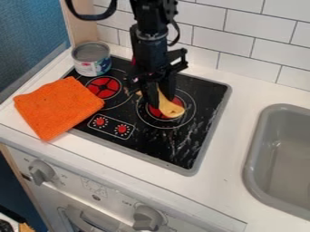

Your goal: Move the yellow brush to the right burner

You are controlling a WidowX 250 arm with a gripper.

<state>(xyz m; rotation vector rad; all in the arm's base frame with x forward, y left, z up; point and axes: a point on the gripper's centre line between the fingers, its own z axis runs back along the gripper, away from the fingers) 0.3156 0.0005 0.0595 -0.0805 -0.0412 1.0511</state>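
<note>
On the left we see an orange cloth (59, 108), part of it lying on the black stove (178, 147). Next comes a can (92, 59) by the stove's back corner, then the left burner (104, 87) with its red middle, and two red knobs (111, 125) in front. Then we see the gripper (158, 92), pointing down, right at the brush. It is fairly narrow, but we can't tell if it has a hold of the brush. The yellow brush (170, 108) is over the right burner (154, 112) and hides some of the red. So we think we are at the putting-down part, near the end. Next we should make sure the brush lies flat, let go, and lift straight up so it doesn't get dragged. Far right is the gray sink (252, 158).
</note>
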